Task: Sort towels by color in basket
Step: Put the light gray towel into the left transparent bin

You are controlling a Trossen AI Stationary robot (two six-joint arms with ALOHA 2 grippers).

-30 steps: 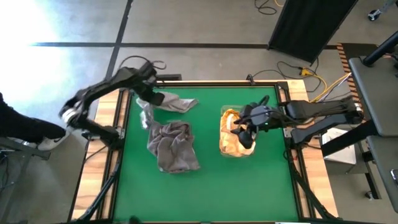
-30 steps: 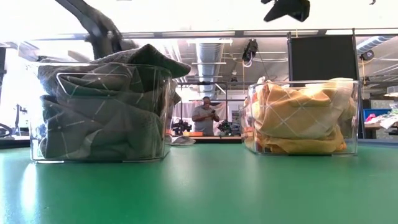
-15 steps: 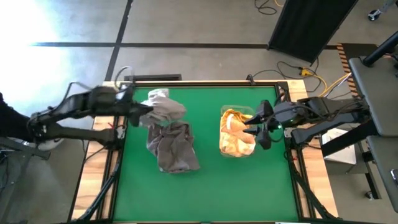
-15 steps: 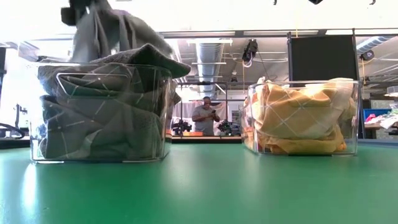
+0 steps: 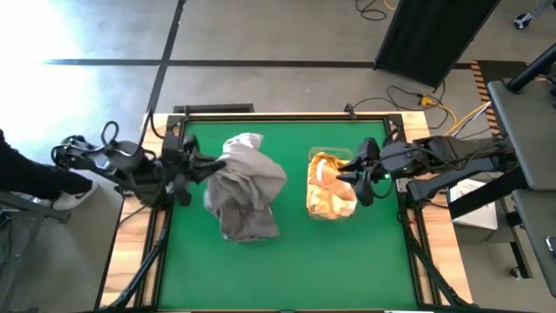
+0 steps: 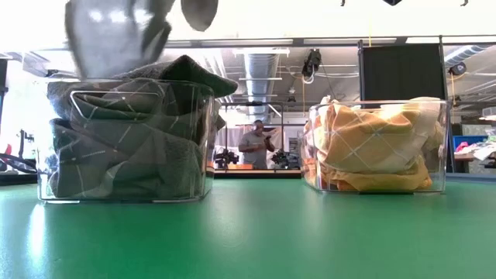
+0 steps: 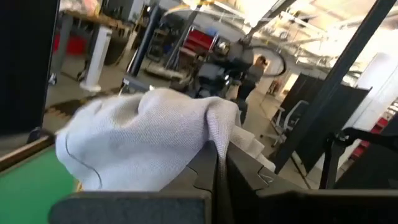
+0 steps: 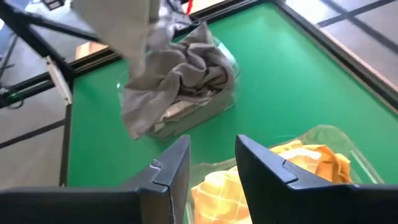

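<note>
Hanging above the clear bin (image 6: 124, 139) stuffed with grey towels (image 5: 248, 209), near the green table's (image 5: 287, 261) left edge, a light grey towel (image 5: 248, 165) is pinched in the left gripper (image 5: 204, 163). Yellow towels (image 5: 328, 187) fill the second clear bin (image 6: 376, 147) toward the right edge. Beside it the right gripper (image 5: 360, 178) hovers, fingers (image 8: 171, 165) spread and empty.

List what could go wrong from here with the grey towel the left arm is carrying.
1. The left gripper holds the grey towel by one edge only; it may slip before it is released over the grey-towel bin.
2. That bin is already heaped above its rim, so the towel may slide onto the green table.
</note>
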